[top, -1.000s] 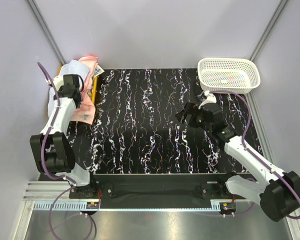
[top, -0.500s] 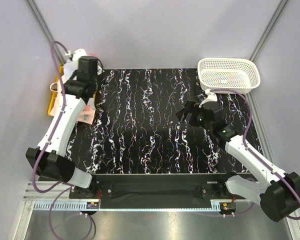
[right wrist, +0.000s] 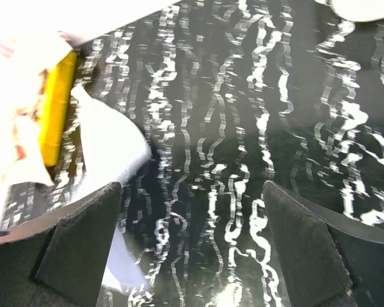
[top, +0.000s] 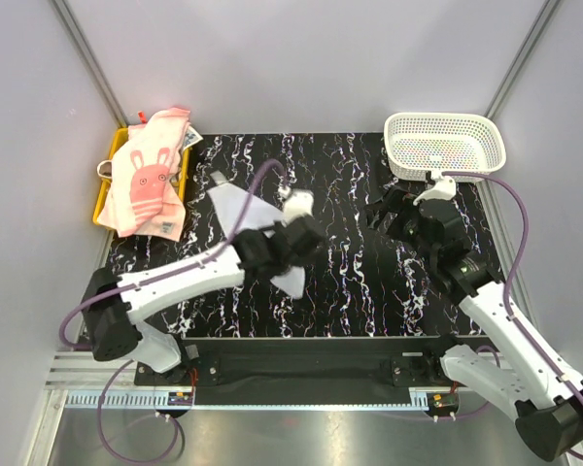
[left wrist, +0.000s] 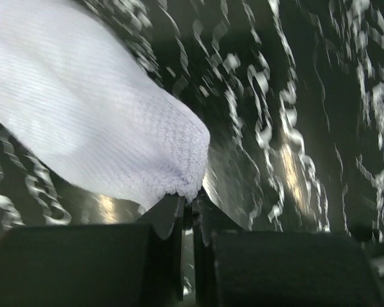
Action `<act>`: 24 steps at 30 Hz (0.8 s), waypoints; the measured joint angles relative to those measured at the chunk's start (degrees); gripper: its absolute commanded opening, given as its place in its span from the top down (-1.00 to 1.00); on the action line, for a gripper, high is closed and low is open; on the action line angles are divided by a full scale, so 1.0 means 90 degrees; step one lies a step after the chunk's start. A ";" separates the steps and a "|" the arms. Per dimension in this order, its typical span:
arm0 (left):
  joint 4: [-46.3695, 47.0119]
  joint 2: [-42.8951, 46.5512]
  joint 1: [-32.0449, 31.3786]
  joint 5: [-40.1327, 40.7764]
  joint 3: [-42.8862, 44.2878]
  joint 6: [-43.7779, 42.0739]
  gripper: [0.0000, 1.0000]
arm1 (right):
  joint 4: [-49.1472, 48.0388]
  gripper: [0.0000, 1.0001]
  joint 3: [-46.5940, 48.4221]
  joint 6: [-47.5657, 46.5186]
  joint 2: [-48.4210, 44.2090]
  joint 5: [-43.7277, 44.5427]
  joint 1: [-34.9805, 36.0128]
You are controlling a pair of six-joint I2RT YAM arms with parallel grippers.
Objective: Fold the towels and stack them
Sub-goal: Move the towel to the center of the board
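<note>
the left gripper (left wrist: 189, 206) was shut tight on one corner of the pale towel (top: 241, 209), and the towel looked lifted up over the middle of the black table (top: 369, 291) (only a small bit of cloth was between the fingers). the right gripper (top: 389, 209) was wide open with nothing in it, up over the table near the white basket (top: 445, 146). the other towels (top: 151, 184) lay in a heap on the yellow tray (top: 101, 194) at the far left, with a pink bunny picture on top. i think the next job was to lay the pale towel flat so it could be folded. that could go wrong. the hold was on a tiny corner, so a quick swing might pull the cloth out and drop it in a bunch. if it came down too fast, it might land crumpled or folded over on itself, and then the edges would be hard to find. the open gripper was well apart from the loose end, so that end was free to flap.
</note>
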State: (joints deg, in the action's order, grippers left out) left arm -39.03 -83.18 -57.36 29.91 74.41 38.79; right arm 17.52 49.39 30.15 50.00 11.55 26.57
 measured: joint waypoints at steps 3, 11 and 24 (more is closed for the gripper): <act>0.0185 -0.0291 -0.0833 -0.0044 -0.0398 0.0576 1.00 | 0.0155 -0.99 0.0012 -0.0017 0.0121 0.0182 0.0000; 0.0352 -0.0563 -0.2620 -0.0291 -0.1042 0.1904 0.56 | 0.0301 -0.99 0.0012 -0.0039 0.1144 0.0299 0.0000; 0.0214 0.1331 -0.0372 0.0061 -0.1355 0.1892 -0.40 | -0.0376 -0.86 0.0522 0.0049 0.3789 -0.0432 -0.0005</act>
State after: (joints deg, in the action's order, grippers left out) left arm -37.10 -71.20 -60.71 30.46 62.22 55.81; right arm 14.13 54.08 30.59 84.09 7.66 26.52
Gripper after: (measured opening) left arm 0.684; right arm 0.937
